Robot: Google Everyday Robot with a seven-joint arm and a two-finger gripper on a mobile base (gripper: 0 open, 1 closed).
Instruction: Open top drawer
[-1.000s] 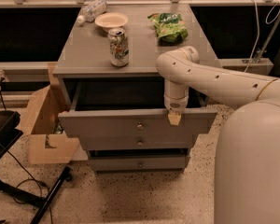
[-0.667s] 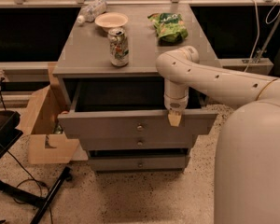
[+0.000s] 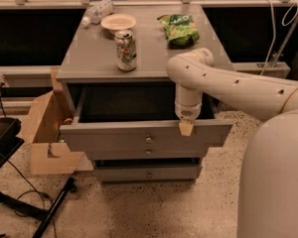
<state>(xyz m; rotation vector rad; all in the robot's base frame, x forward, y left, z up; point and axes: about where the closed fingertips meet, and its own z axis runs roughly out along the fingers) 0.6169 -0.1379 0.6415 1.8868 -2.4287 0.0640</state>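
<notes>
Top drawer stands well out, so I judge opening nearly done; gripper sits on its front edge, grip I cannot tell.

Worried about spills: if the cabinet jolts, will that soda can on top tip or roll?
The can stands upright, narrow-based, so a jolt likely tips it; round, it probably rolls. The gripper sits at the front of the top drawer.

Gripper: at front edge of open top drawer, right of knob. Behind, on cabinet top: can, bowl, bottle leftward; bag straight back. Carton: far left.
</notes>
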